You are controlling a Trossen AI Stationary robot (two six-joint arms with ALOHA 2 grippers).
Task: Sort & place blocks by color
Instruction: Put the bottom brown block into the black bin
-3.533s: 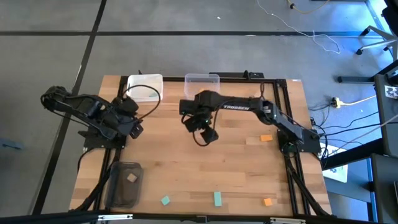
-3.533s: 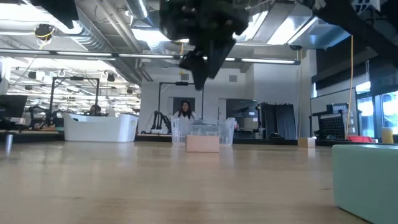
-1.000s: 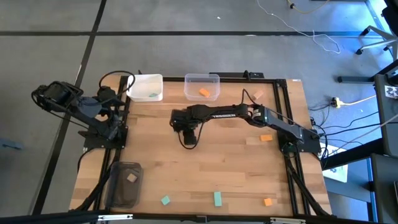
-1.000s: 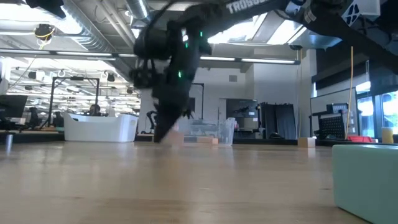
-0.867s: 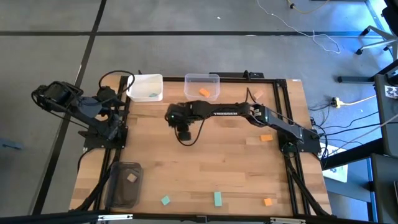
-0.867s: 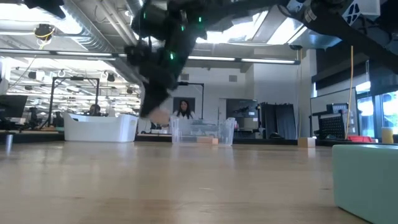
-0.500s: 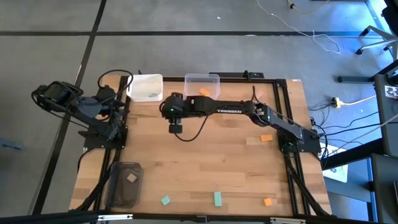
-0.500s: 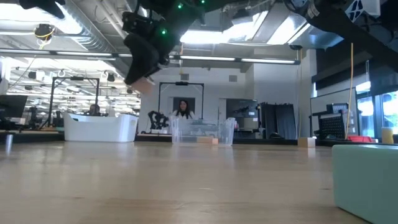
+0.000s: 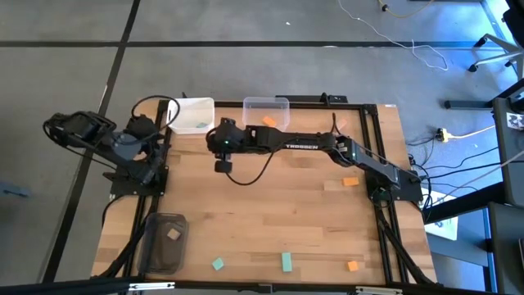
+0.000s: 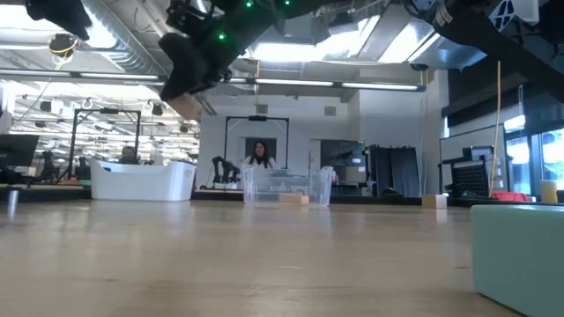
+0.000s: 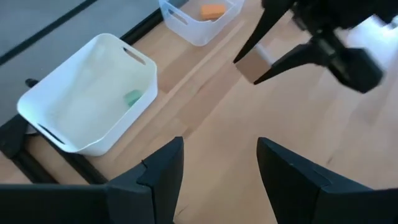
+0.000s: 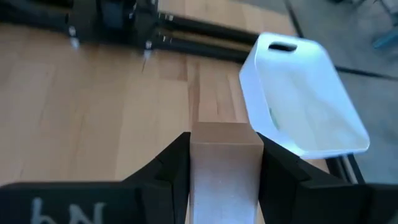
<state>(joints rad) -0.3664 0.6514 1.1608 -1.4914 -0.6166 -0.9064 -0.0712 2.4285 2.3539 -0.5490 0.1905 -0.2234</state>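
The right gripper (image 9: 221, 165) is clamped on a tan block (image 12: 224, 165), held high above the table (image 9: 295, 221) near the white bin (image 9: 193, 115); that bin holds 1 teal block (image 11: 132, 97); the clear bin (image 9: 266, 112) holds 1 orange block (image 9: 268, 121). To do this well, carry the tan piece on to the dark grey bin (image 9: 164, 242), where another tan block (image 9: 173, 234) lies. Half a second earlier the gripper was farther right; the left gripper (image 11: 214, 165) waits, fingers apart, at the table's left edge.

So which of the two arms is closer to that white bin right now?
The right. Its gripper, holding a tan block, hangs just in front of the white bin. The left gripper sits folded back at the table's left edge.
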